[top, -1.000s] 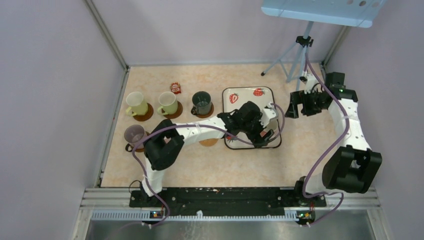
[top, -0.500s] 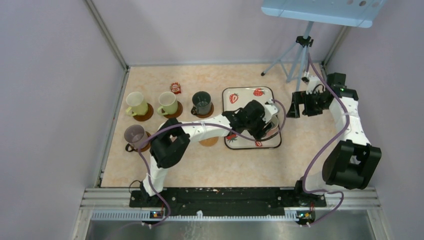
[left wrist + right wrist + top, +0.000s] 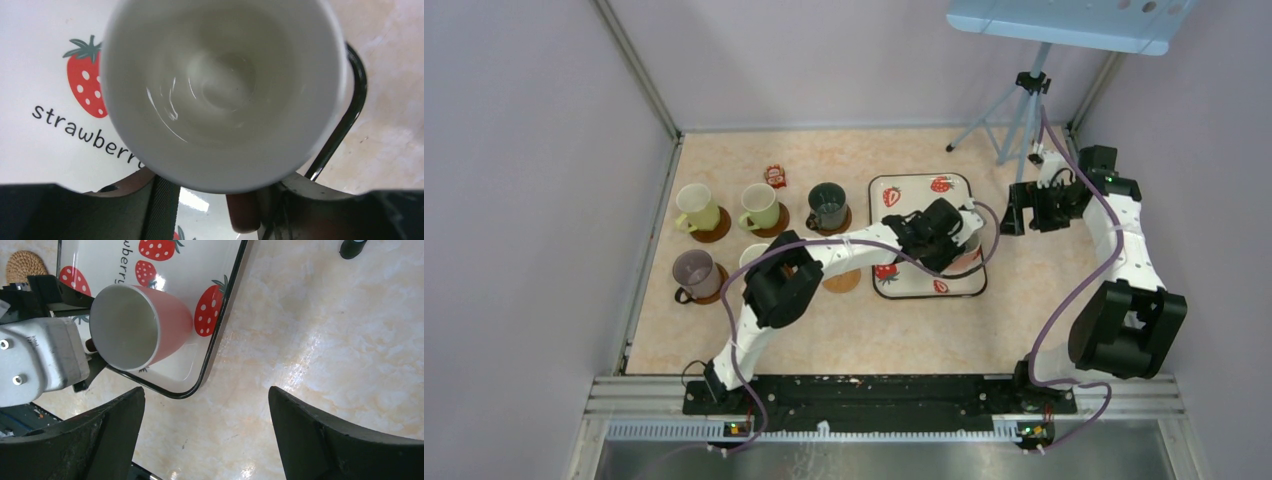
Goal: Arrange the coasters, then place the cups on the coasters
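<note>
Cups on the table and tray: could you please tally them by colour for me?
Yellow-green cups: 2
Dark green cup: 1
Purple cup: 1
Cream-white cup, partly hidden: 1
Pink cup, on the tray: 1
Total: 6

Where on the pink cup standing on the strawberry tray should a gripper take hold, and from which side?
Probably the handle: it juts from the pink cup toward the left gripper, whose fingers flank it. Come from that side; the round body is far wider and harder to span.
</note>
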{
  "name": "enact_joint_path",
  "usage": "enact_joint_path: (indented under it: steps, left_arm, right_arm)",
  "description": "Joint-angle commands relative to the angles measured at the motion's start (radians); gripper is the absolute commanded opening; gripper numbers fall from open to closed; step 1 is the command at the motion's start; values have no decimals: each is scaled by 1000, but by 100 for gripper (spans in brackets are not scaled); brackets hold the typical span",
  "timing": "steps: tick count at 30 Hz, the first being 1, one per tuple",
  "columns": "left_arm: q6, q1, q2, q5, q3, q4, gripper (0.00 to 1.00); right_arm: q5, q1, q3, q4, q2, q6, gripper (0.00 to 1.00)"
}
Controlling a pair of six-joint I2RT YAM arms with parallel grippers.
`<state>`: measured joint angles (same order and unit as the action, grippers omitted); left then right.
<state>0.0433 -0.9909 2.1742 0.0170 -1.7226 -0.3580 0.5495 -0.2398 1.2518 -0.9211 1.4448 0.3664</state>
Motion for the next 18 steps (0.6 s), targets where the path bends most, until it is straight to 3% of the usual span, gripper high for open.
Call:
enact_joint_path:
  steps: [1, 6, 8, 14, 18]
  left_arm:
    - [13, 11, 7, 21, -45, -32, 49]
    - [9, 26, -19, 18, -53, -32, 11]
    - [5, 38, -59, 21, -15, -16, 0]
    - [8, 55, -273, -39, 202, 175, 0]
    - [-23, 68, -403, -83, 313, 201, 0]
  right_arm:
    - [17, -15, 20, 21, -14, 21, 92]
    - [26, -16, 10, 31, -16, 18, 92]
    - [35, -16, 12, 35, -12, 14, 91]
    - [53, -16, 24, 44, 7, 2, 91]
    - [65, -16, 34, 39, 15, 0, 91]
